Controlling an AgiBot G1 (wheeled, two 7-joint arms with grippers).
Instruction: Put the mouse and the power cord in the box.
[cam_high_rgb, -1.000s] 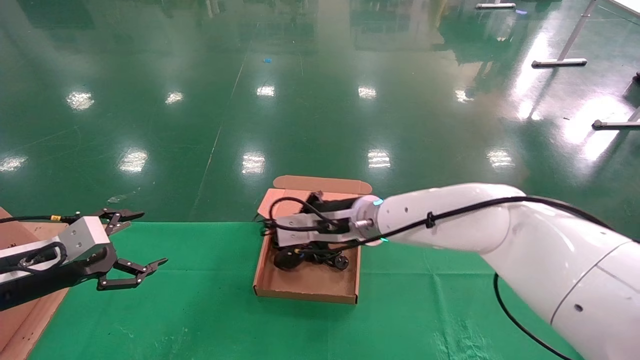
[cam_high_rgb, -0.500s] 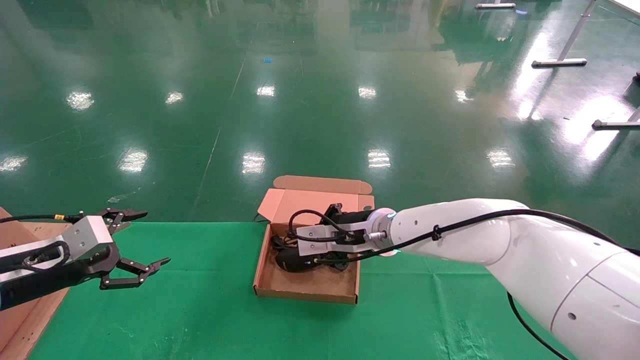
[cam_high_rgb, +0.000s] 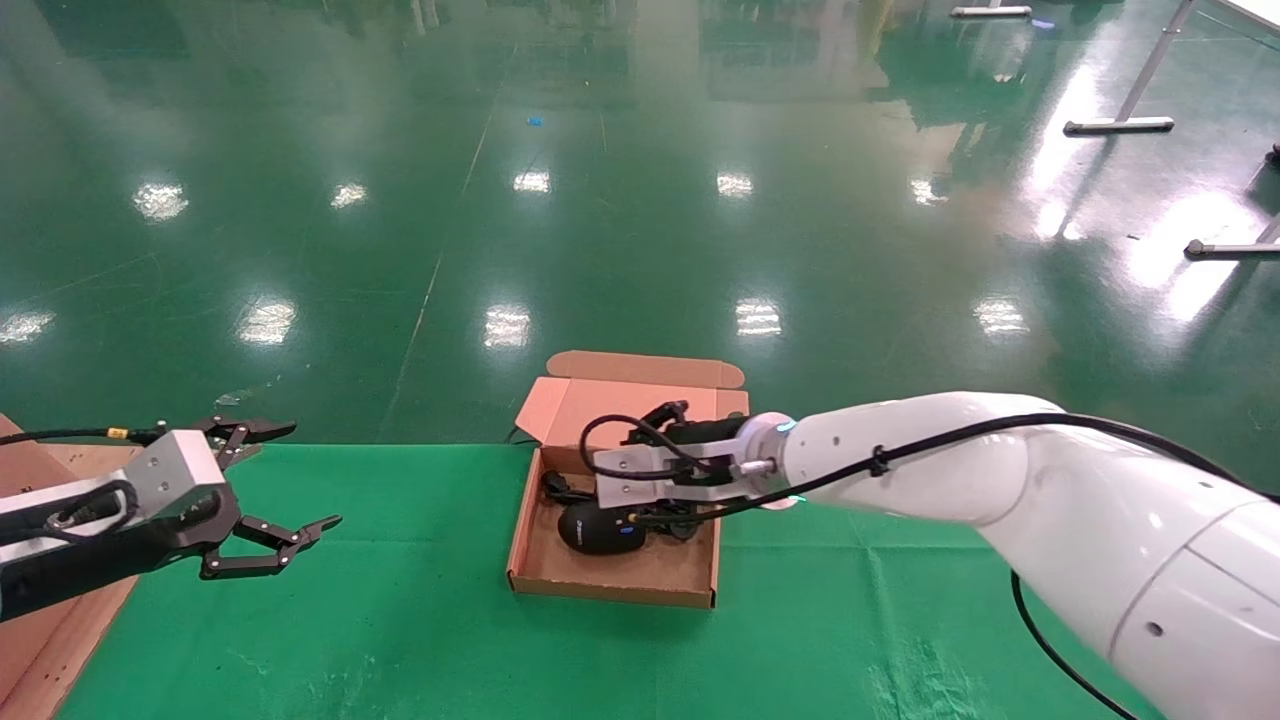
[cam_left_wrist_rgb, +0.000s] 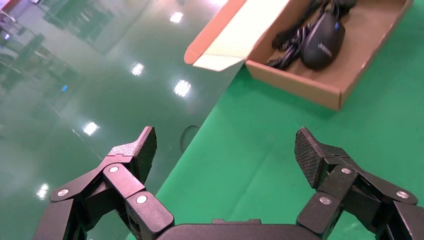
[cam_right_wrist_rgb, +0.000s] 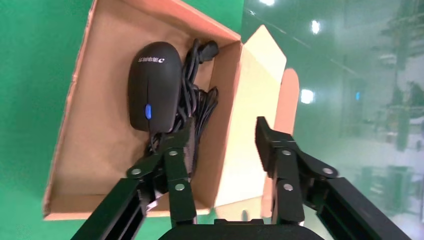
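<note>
The brown cardboard box (cam_high_rgb: 610, 592) lies open on the green cloth, its lid (cam_high_rgb: 640, 400) folded back over the far table edge. Inside it lies the black mouse (cam_high_rgb: 600, 527) with its blue wheel, and the bundled power cord (cam_high_rgb: 558, 489) sits against the back wall. In the right wrist view the mouse (cam_right_wrist_rgb: 152, 85) and power cord (cam_right_wrist_rgb: 197, 100) lie side by side in the box (cam_right_wrist_rgb: 95, 150). My right gripper (cam_high_rgb: 642, 455) (cam_right_wrist_rgb: 224, 127) is opening over the power cord in the box. My left gripper (cam_high_rgb: 305, 475) (cam_left_wrist_rgb: 224, 135) hangs open far to the left; its view shows the box (cam_left_wrist_rgb: 300, 82) and mouse (cam_left_wrist_rgb: 324, 42).
A large flat cardboard piece (cam_high_rgb: 40, 620) lies at the table's left edge under my left arm. The green cloth (cam_high_rgb: 400, 600) ends at the far table edge just behind the box, with shiny green floor beyond.
My right gripper has come down in the box and begun to open. The left arm has hardly moved.
</note>
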